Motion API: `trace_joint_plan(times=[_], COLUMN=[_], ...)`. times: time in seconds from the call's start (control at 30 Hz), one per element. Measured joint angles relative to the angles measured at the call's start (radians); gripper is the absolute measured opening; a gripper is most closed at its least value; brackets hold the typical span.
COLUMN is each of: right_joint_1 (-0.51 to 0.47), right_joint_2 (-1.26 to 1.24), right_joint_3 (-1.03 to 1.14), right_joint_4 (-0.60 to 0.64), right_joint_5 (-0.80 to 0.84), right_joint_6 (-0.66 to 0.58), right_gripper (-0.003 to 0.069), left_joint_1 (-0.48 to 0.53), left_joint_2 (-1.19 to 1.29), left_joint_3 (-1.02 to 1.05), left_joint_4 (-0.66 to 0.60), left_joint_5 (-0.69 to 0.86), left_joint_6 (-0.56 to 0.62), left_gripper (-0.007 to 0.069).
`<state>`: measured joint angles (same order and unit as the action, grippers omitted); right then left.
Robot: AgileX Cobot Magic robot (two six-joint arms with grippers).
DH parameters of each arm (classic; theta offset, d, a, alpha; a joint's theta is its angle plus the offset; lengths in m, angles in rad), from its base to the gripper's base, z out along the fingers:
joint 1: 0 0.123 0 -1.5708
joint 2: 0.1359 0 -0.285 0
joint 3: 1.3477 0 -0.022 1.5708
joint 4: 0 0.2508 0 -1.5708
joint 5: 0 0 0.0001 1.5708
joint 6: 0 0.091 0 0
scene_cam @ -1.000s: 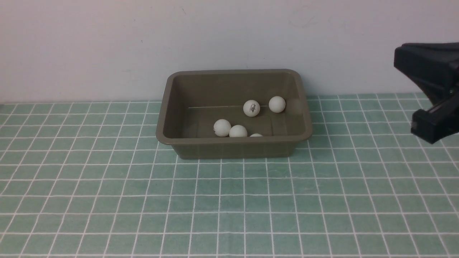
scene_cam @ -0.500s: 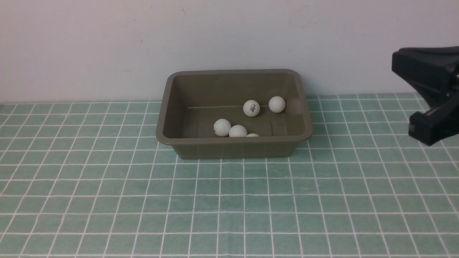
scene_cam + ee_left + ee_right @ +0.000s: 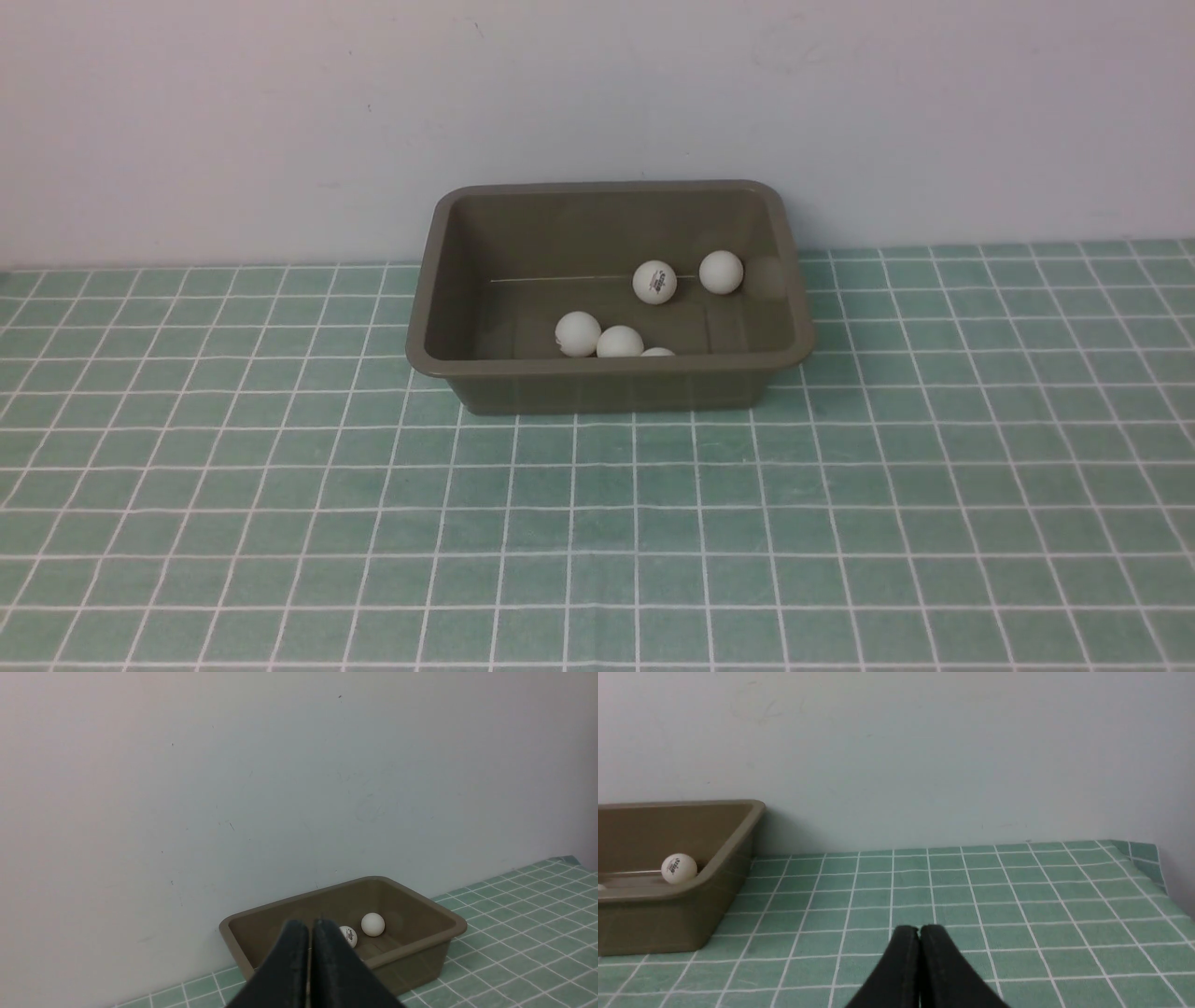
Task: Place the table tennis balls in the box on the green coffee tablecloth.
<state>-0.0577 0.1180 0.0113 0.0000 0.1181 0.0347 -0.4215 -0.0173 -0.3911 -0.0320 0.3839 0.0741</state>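
Plain pale wall (image 3: 280,112) behind

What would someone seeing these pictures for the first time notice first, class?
The olive-brown box stands out, set near the wall at the far middle of the green checked tablecloth. Five white balls lie inside it, two toward the back right and three against the near wall. Each wrist view shows its gripper, left and right, shut and empty.

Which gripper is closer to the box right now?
Probably the right gripper: it sits shut over the cloth beside the box, which looms large. The left gripper, also shut, points at the box from farther back.
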Motion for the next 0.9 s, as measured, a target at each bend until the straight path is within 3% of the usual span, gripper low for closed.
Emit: trace_joint_plan(times=[0.53, 0.9], right_joint_1=[0.002, 0.002], right_joint_2=[-0.129, -0.129], right_joint_3=[0.017, 0.017], right_joint_4=[0.022, 0.022], right_joint_5=[0.218, 0.222], right_joint_6=[0.000, 0.000], right_gripper=[-0.0016, -0.0016], left_joint_1=[0.000, 0.000], left_joint_2=[0.000, 0.000], left_joint_3=[0.000, 0.000], left_joint_4=[-0.002, -0.001], left_joint_5=[0.000, 0.000], left_joint_6=[0.000, 0.000], left_gripper=[-0.0004, -0.0004])
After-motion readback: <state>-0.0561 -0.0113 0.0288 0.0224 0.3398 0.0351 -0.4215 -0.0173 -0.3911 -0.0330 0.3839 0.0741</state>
